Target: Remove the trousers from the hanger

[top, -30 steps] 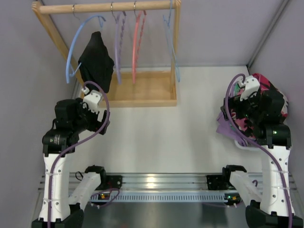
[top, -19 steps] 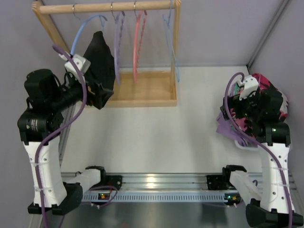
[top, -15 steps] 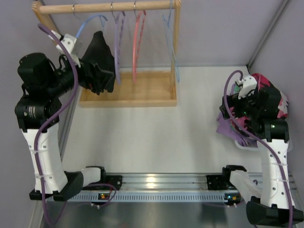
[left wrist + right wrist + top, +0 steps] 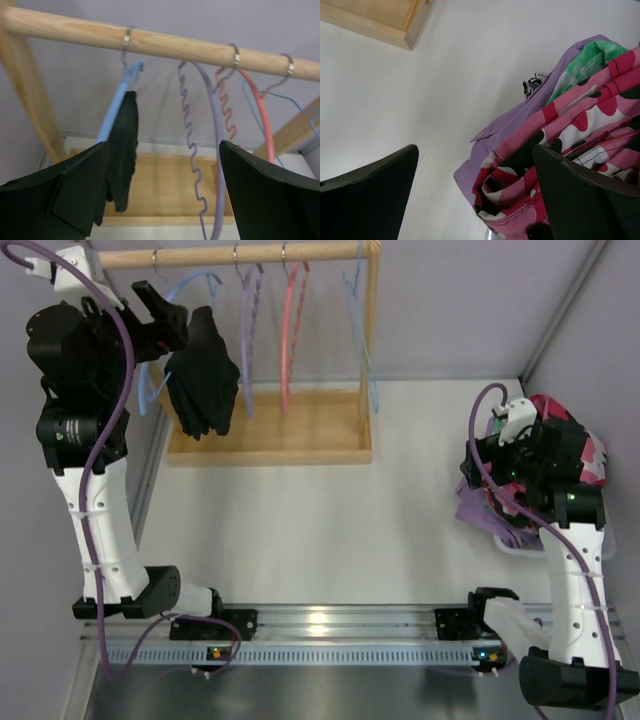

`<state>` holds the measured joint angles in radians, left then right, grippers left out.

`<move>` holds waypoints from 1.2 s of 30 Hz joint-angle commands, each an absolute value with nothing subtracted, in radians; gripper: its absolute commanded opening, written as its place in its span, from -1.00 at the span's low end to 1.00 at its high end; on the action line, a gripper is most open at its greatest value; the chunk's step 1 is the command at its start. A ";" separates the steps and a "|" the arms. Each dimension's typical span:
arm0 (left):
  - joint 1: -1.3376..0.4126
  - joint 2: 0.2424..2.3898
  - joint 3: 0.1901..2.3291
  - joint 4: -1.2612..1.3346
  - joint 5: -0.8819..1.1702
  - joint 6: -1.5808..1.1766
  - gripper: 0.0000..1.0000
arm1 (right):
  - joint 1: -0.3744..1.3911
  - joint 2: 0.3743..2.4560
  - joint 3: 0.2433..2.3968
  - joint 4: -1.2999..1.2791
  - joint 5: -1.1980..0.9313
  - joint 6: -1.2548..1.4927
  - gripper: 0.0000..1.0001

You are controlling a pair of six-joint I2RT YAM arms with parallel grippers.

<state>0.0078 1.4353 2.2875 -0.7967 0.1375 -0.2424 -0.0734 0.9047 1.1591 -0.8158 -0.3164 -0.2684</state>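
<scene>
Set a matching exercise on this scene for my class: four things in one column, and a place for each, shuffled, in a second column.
Things:
1 trousers
2 purple hanger
3 red hanger
4 clothes heap

Places:
A in a tub on the table, at the right
B draped over the light blue hanger
C on the wooden rail, just left of the red hanger
D on the wooden rail, just right of the purple hanger

Pairs: 1-B, 2-C, 3-D, 4-A

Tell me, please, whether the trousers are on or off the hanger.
On: the trousers hang draped over the hanger on the wooden rail.
</scene>
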 commanded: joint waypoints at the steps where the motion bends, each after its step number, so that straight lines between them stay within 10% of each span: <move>1: 0.038 1.419 2.298 -0.709 -0.102 -0.270 0.93 | -0.063 0.910 1.187 -0.795 -0.344 -0.265 0.99; 10: 0.172 1.450 2.189 -0.746 -0.026 -0.273 0.83 | -0.063 0.905 1.183 -0.795 -0.354 -0.265 0.99; 27: 0.258 1.324 1.895 -0.476 0.722 -0.466 0.27 | -0.063 0.881 1.158 -0.787 -0.365 -0.261 0.99; 36: 0.258 1.344 1.830 -0.342 0.736 -0.626 0.38 | -0.063 0.885 1.163 -0.801 -0.373 -0.270 0.99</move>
<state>0.2539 1.3315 1.8542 -0.4679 0.7074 -0.5304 -0.0734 0.9024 1.1580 -0.8154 -0.3511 -0.2680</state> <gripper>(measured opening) 0.679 0.993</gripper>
